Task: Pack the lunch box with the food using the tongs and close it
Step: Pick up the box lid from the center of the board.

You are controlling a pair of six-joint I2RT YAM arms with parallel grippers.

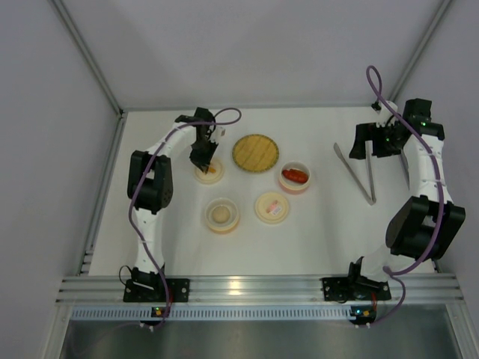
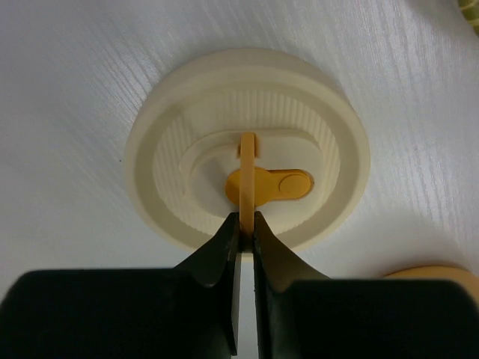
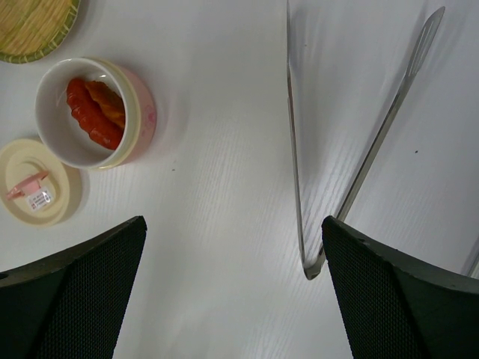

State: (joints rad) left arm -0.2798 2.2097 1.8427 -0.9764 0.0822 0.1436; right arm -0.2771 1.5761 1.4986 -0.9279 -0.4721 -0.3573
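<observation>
My left gripper (image 2: 246, 221) is shut on the upright orange tab (image 2: 247, 176) of a round cream lid (image 2: 172, 134) that lies on the table left of the woven plate (image 1: 256, 153); from above, the left gripper (image 1: 203, 158) covers part of that lid. Glossy red sausage pieces (image 3: 93, 112) sit in an open pink-sided pot (image 1: 295, 178). A cream-white ball (image 1: 221, 215) fills another open pot. The silver tongs (image 1: 358, 172) lie flat on the table at the right. My right gripper (image 3: 233, 224) hangs open above the table, with the tongs' joined end (image 3: 310, 271) beside its right finger, apart from it.
A second cream lid with a pink tab (image 1: 272, 207) lies between the two pots. An orange rim (image 2: 434, 273) shows at the lower right of the left wrist view. Grey walls close in the table on the left, back and right.
</observation>
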